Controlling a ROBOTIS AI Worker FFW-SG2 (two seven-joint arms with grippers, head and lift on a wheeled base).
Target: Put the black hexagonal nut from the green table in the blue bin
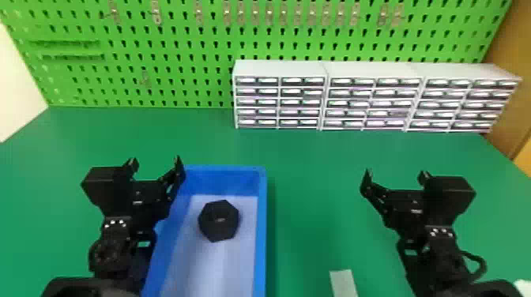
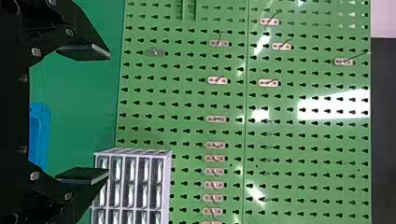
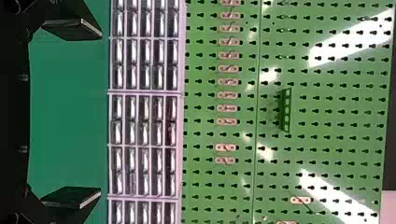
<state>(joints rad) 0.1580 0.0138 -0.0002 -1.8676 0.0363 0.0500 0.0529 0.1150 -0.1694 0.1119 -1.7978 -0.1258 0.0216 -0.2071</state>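
Observation:
Inside the blue bin (image 1: pixel 261 221), the black hexagonal nut (image 1: pixel 218 221) lies on the pale floor toward the far end. My left gripper (image 1: pixel 155 162) is open above the bin's left side, left of the nut and holding nothing. In the left wrist view the left gripper (image 2: pixel 108 114) has its two fingers wide apart, and a corner of the blue bin (image 2: pixel 39 135) shows behind it. My right gripper (image 1: pixel 395 175) stands open over the green table (image 1: pixel 312 170), well right of the bin. The right wrist view shows that gripper (image 3: pixel 101 114) with nothing between its fingers.
White drawer cabinets (image 1: pixel 371 71) line the table's back right, before a green pegboard (image 1: pixel 177 51) with metal hooks. A pale flat strip (image 1: pixel 343 282) lies near the front edge, between the bin and my right arm.

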